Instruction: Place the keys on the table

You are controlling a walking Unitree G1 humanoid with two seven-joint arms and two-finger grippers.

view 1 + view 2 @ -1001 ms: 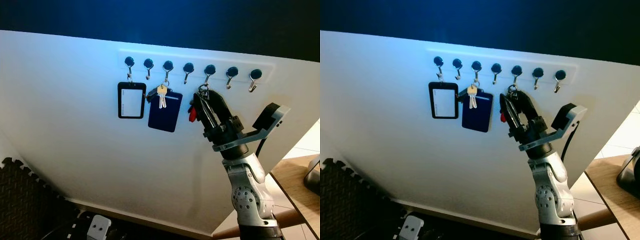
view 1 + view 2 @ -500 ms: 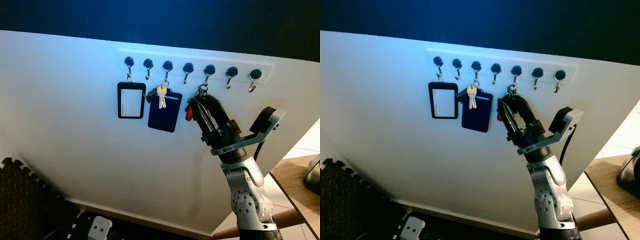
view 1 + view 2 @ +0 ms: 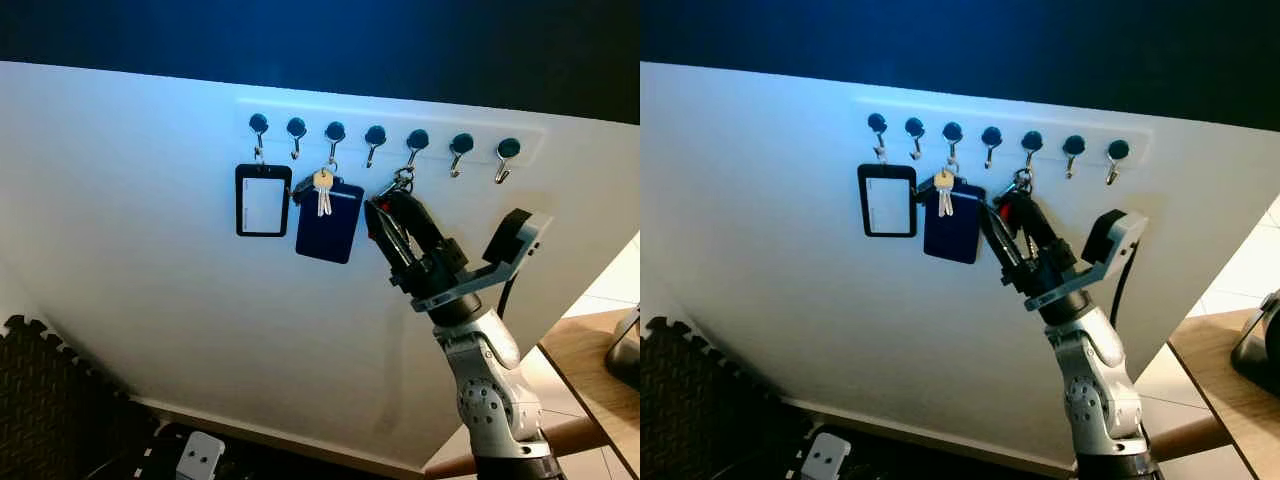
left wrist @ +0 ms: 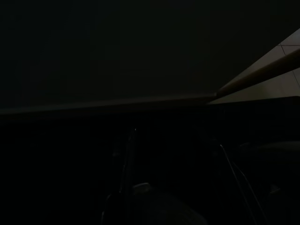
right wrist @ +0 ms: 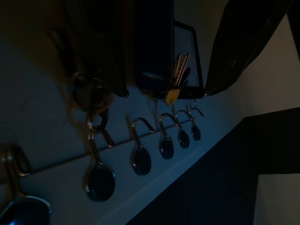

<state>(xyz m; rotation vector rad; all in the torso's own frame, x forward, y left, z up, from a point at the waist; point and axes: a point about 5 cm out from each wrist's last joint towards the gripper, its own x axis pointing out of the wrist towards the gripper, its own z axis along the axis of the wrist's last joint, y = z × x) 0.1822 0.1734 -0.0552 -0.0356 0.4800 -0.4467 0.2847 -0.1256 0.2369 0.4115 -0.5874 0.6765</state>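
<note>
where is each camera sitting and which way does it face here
Left eye view: on the head, facing the white wall with its hook rail; the right gripper and its silver arm reach up to the keys.
Right eye view: the other head eye, same scene; badge holder and blue card holder hang at left.
Left wrist view: very dark; facing a pale floor edge.
Right wrist view: on the raised arm, looking along its fingers at the hooks.
Shared: the eye and right wrist views all show the rail and badge holder.

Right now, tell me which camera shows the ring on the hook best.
Right wrist view: the key ring hangs close up on its hook, though dim. Both eye views show it small above the right gripper; the left wrist view is dark.
</note>
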